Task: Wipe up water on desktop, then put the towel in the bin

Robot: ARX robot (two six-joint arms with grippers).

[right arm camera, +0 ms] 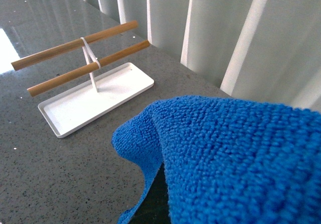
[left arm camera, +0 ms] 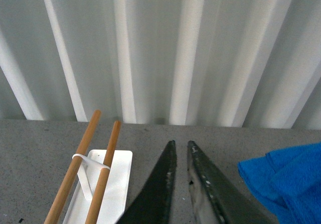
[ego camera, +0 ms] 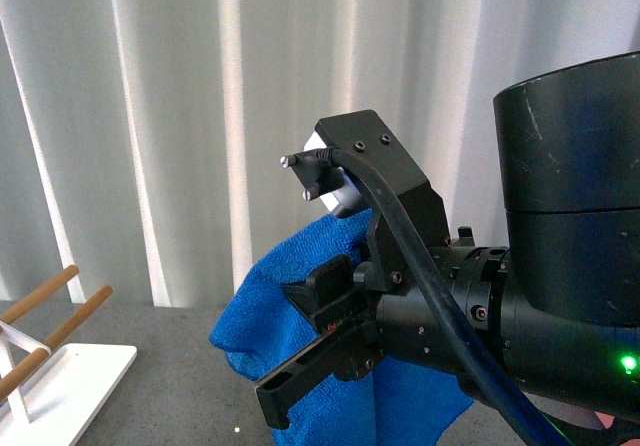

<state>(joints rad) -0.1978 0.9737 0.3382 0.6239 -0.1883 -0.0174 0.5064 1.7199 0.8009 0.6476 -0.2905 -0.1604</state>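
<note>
While one towel [ego camera: 255,316] hangs seemingly gripped by right hand [ego camera: 285,351], left hand [left arm camera: 180,144] closed, empty.

You see a bright blue towel [ego camera: 255,316], plain all over. The desktop [right arm camera: 60,184] is dark grey with tiny light speckles. The rack [right arm camera: 75,111] has a white tray and light brown rods. The curtain [ego camera: 180,116] has white and grey stripes. The right arm [ego camera: 570,216] is black, with a small green light [ego camera: 627,363].
</note>
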